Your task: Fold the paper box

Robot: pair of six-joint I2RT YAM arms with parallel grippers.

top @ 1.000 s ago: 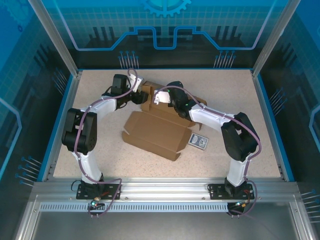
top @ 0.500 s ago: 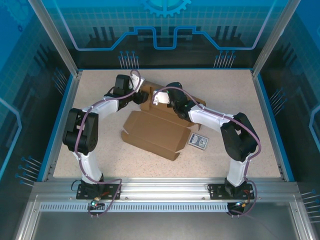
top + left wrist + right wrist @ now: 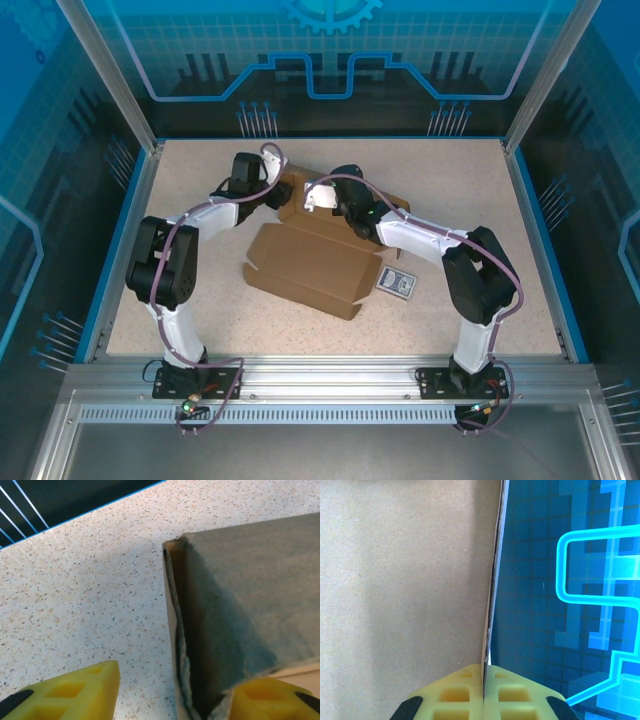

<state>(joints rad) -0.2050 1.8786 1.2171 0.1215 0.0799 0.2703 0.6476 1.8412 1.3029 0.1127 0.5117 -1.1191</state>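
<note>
The paper box (image 3: 305, 265) is brown die-cut cardboard, its wide panel flat mid-table and its far panels raised between the two grippers. My left gripper (image 3: 279, 194) is at the raised part's left end. In the left wrist view its yellow fingers (image 3: 75, 692) stand apart, open, straddling the upright cardboard wall (image 3: 240, 595); the right finger is against the wall's inner side. My right gripper (image 3: 318, 197) is at the raised panel's top edge. In the right wrist view this gripper (image 3: 484, 690) is shut on the thin edge of a cardboard panel (image 3: 400, 580).
A small blue-and-white patterned card (image 3: 397, 282) lies on the speckled table (image 3: 200, 300), just right of the box's flat panel. Blue rails (image 3: 135, 240) and transparent enclosure walls bound the table. Both forearms reach over the table's middle.
My left gripper has crept slightly right toward the box's raised wall, and its fingers have narrowed. The right gripper stays clamped on the panel edge.
</note>
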